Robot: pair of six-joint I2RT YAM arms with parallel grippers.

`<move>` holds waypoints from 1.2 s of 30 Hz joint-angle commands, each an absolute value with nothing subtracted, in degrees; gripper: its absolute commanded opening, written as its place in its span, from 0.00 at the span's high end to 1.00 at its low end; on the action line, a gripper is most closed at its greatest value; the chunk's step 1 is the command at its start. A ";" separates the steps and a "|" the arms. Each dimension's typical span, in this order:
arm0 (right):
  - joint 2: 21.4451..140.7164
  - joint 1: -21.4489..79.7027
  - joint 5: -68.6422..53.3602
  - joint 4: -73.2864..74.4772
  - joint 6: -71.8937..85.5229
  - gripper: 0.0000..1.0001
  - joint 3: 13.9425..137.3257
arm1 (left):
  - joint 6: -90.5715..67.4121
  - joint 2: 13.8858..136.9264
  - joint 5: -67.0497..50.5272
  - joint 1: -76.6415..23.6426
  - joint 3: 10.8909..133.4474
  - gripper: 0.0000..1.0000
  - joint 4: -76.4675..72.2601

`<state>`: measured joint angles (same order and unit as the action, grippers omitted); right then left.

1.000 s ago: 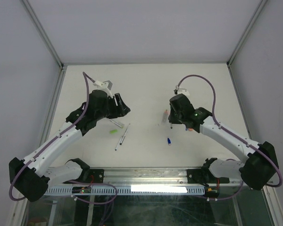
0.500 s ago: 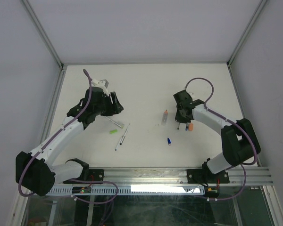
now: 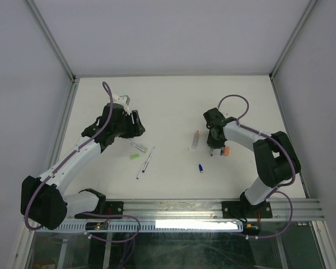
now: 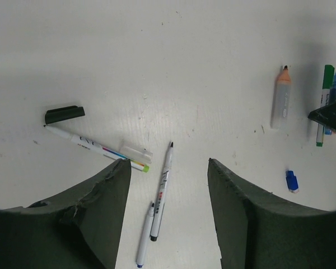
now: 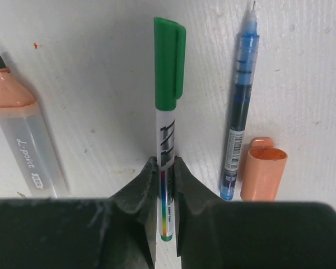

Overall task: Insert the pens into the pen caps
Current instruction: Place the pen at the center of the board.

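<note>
My right gripper [image 5: 164, 165] is shut on a white pen with a green cap [image 5: 169, 61], low at the table; it also shows in the top view [image 3: 214, 147]. Beside it lie a blue pen [image 5: 239, 95], an orange cap [image 5: 262, 169] and an uncapped orange highlighter [image 5: 22, 140]. My left gripper [image 4: 167, 162] is open and empty above two uncapped white pens [image 4: 163, 188], which also show in the top view [image 3: 146, 162]. A rainbow-marked white pen [image 4: 95, 147], a clear cap [image 4: 136, 152] and a black cap [image 4: 64, 114] lie to its left. A blue cap [image 3: 201, 167] lies alone.
The white table is walled on three sides, with a metal rail [image 3: 173, 208] along the near edge. The right arm's elbow [image 3: 274, 157] is folded close by the right wall. Purple cables loop above both wrists.
The right arm has folded in, its elbow swinging up and left, and its gripper now sits at the pens by the orange cap. The left gripper has drawn back slightly to the left.
</note>
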<state>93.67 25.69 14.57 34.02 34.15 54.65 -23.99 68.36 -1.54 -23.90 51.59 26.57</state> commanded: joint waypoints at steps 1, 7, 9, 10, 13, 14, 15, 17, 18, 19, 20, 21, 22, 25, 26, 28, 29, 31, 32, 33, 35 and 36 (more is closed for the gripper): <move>95.63 25.41 15.79 33.22 35.07 0.84 55.82 | -22.41 68.29 -0.93 -22.92 52.04 0.42 23.72; 94.86 25.40 16.23 34.44 34.51 0.76 56.46 | -22.58 68.64 -2.19 -21.58 52.21 0.43 23.69; 94.02 25.41 16.32 34.91 34.18 0.75 56.75 | -22.56 68.76 -2.73 -21.19 52.25 0.43 23.73; 93.52 25.45 16.14 35.04 33.97 0.74 56.85 | -22.57 68.85 -3.15 -20.99 52.32 0.43 23.71; 91.87 25.47 15.88 35.72 33.14 0.74 57.43 | -22.37 68.90 -3.56 -20.66 52.35 0.43 23.71; 91.20 25.45 15.98 36.09 32.87 0.74 57.77 | -22.29 68.95 -3.46 -20.64 52.32 0.43 23.73; 90.31 25.42 16.08 36.38 32.46 0.74 57.97 | -22.18 68.99 -3.44 -20.59 52.40 0.43 23.77; 87.47 25.41 15.56 36.12 31.48 0.73 57.99 | -21.56 69.40 -3.87 -20.48 52.39 0.43 23.73; 85.87 25.40 14.64 35.56 30.90 0.73 57.82 | -21.11 69.76 -4.29 -20.48 52.43 0.43 23.82; 84.20 25.40 13.70 34.95 30.07 0.73 57.35 | -20.88 70.13 -4.56 -20.48 52.67 0.44 24.15; 82.61 25.40 12.38 34.25 29.51 0.72 57.10 | -20.64 70.51 -4.62 -20.52 52.75 0.44 24.53; 80.79 25.40 10.87 33.63 29.11 0.72 56.42 | -20.39 70.62 -4.68 -20.48 52.69 0.45 24.68; 79.17 25.44 9.24 32.93 28.89 0.72 55.74 | -20.17 70.65 -4.96 -20.51 52.47 0.45 24.74; 74.34 25.43 4.15 31.03 29.16 0.71 53.10 | -20.06 71.16 -6.86 -20.81 52.12 0.47 25.28; 72.78 25.42 1.62 30.12 29.49 0.70 52.07 | -20.11 71.69 -7.52 -21.16 52.34 0.48 25.88; 69.56 25.53 -1.65 28.49 30.35 0.69 49.68 | -20.20 72.05 -6.62 -22.96 53.04 0.50 27.74; 67.88 25.63 -2.73 27.58 30.78 0.69 48.38 | -20.21 71.96 -5.45 -24.03 53.21 0.50 28.52; 64.32 25.89 -3.64 26.69 32.03 0.68 46.08 | -20.25 71.94 -3.36 -26.04 53.67 0.49 30.63; 62.77 26.03 -3.75 26.57 32.74 0.68 45.05 | -20.33 71.98 -2.42 -26.96 53.88 0.49 31.60; 61.27 26.16 -3.96 26.32 33.37 0.68 44.17 | -20.34 72.16 -1.44 -27.71 54.02 0.49 32.54; 58.40 26.60 -4.77 25.68 34.36 0.68 41.99 | -20.43 72.68 0.26 -29.82 53.95 0.49 34.00; 57.42 26.81 -4.97 25.51 34.69 0.68 41.26 | -20.47 73.01 0.85 -30.59 53.82 0.49 34.54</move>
